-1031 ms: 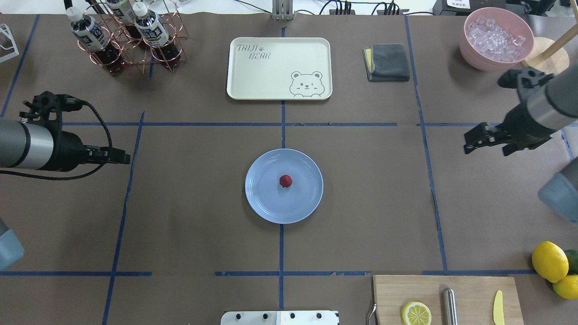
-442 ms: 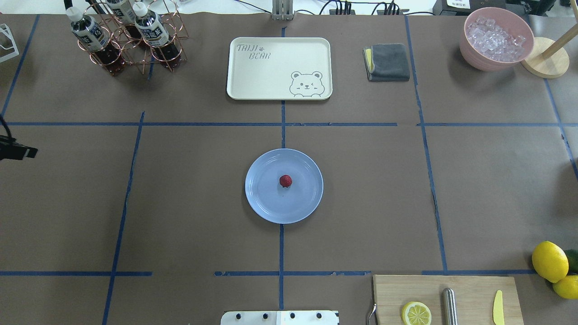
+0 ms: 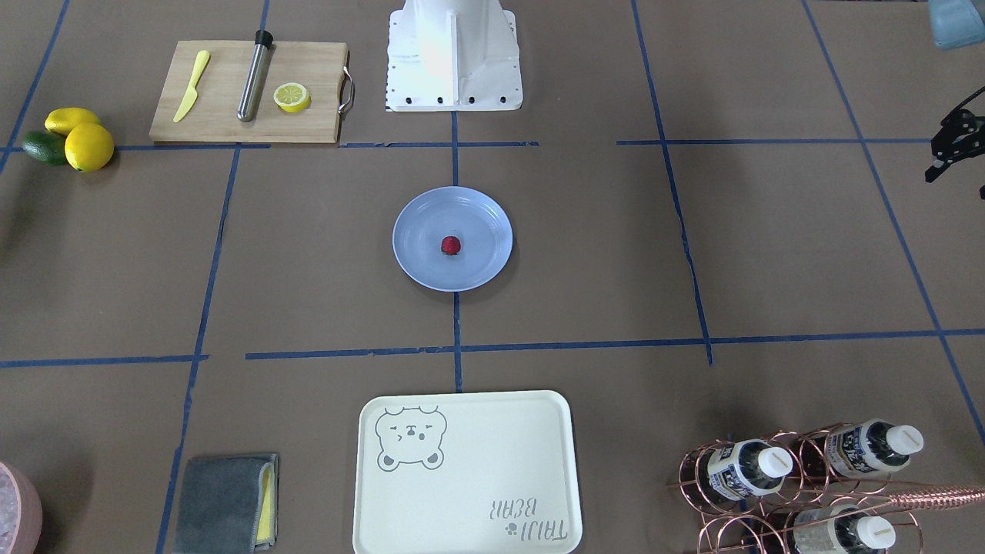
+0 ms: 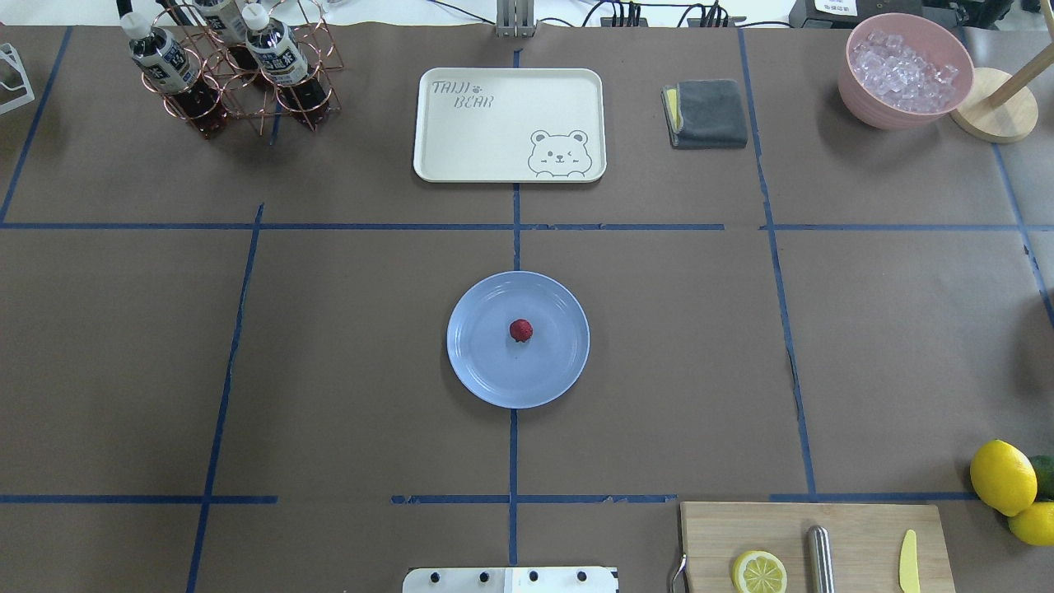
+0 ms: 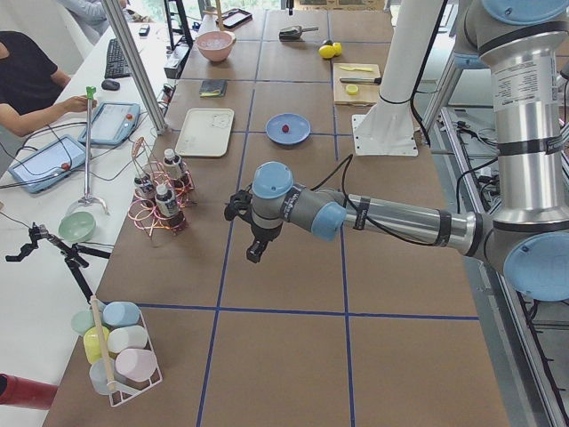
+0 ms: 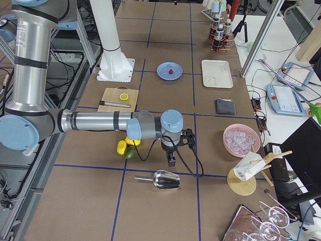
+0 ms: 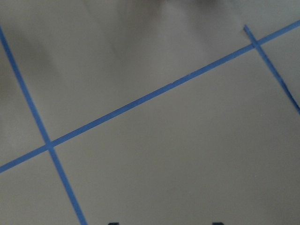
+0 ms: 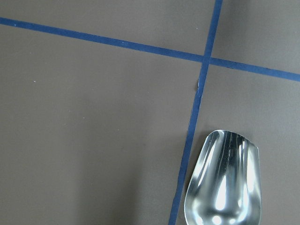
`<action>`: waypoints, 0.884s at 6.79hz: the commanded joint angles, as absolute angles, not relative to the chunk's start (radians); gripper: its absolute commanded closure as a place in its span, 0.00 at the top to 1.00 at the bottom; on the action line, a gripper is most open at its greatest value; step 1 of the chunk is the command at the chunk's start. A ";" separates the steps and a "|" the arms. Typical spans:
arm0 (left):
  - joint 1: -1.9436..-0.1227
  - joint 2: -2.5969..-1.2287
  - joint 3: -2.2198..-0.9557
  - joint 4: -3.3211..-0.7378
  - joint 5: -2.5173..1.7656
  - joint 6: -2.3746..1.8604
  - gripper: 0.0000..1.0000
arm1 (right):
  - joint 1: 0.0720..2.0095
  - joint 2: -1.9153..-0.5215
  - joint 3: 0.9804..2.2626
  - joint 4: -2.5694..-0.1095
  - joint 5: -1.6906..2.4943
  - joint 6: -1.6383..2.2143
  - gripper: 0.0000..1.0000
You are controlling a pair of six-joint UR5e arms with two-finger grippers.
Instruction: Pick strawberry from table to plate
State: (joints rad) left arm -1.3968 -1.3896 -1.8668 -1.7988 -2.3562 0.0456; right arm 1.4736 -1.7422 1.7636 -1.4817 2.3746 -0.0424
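Note:
The small dark-red strawberry (image 4: 520,330) (image 3: 451,245) rests near the middle of the round light-blue plate (image 4: 478,371) (image 3: 415,265), which sits at the centre of the brown, blue-taped table (image 4: 346,346). Neither gripper shows in the overhead view. My left gripper (image 5: 254,253) hangs over bare table far to the plate's left, and only a black part and a light-blue part of that arm reach the front-facing view's right edge. My right gripper (image 6: 171,161) points down far to the plate's right, beside a metal scoop (image 6: 160,179) (image 8: 225,183). Both grippers are open.
A cream bear tray (image 4: 509,123), a grey cloth (image 4: 706,113), a pink ice bowl (image 4: 904,70) and a copper bottle rack (image 4: 230,70) line the far side. A cutting board (image 4: 811,548) with a lemon half, lemons (image 4: 1002,476) and the robot base (image 3: 454,54) are on the near side.
Both arms have pulled out of the overhead view, the left one off the left edge and the right one off the right edge. Strawberry and plate have not moved.

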 commanded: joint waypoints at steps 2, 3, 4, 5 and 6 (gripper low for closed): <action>-1.436 -1.367 -1.822 -1.750 -2.411 0.019 1.00 | 1.482 -1.758 1.772 -1.480 2.396 -0.049 1.00; -1.437 -1.359 -1.825 -1.747 -2.416 -0.074 1.00 | 1.485 -1.759 1.772 -1.480 2.414 -0.049 1.00; -1.442 -1.359 -1.825 -1.749 -2.408 -0.172 1.00 | 1.488 -1.758 1.769 -1.479 2.416 -0.049 1.00; -1.445 -1.361 -1.824 -1.750 -2.379 -0.196 1.00 | 1.488 -1.758 1.767 -1.479 2.415 -0.049 1.00; -1.457 -1.361 -1.821 -1.747 -2.369 -0.183 1.00 | 1.491 -1.770 1.773 -1.477 2.413 -0.049 1.00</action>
